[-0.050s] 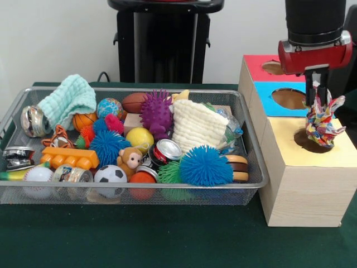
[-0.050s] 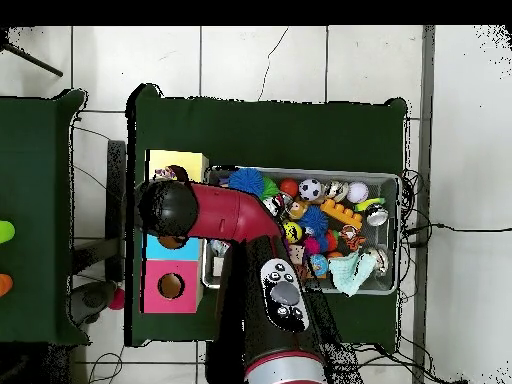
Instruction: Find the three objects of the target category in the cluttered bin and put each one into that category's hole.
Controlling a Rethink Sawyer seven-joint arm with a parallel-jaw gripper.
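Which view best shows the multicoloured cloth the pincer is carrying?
The front view. There the multicoloured cloth hangs from the pincer, its lower end at the hole in the yellow section of the wooden box. In the overhead view the arm covers part of that spot, so the cloth is partly hidden.

1. The arm (image 1: 315, 22) comes down at the right of the front view, its black wrist section vertical above a red gripper housing.
2. The gripper (image 1: 317, 95) points straight down, its dark fingers (image 1: 309, 89) close together and closed on a multicoloured cloth (image 1: 322, 120) that hangs below them.
3. In the overhead view the red upper arm (image 2: 225, 215) runs sideways from a black rounded joint (image 2: 168, 208), then bends toward the base (image 2: 285, 360) at the bottom; the gripper is hidden under the joint there.
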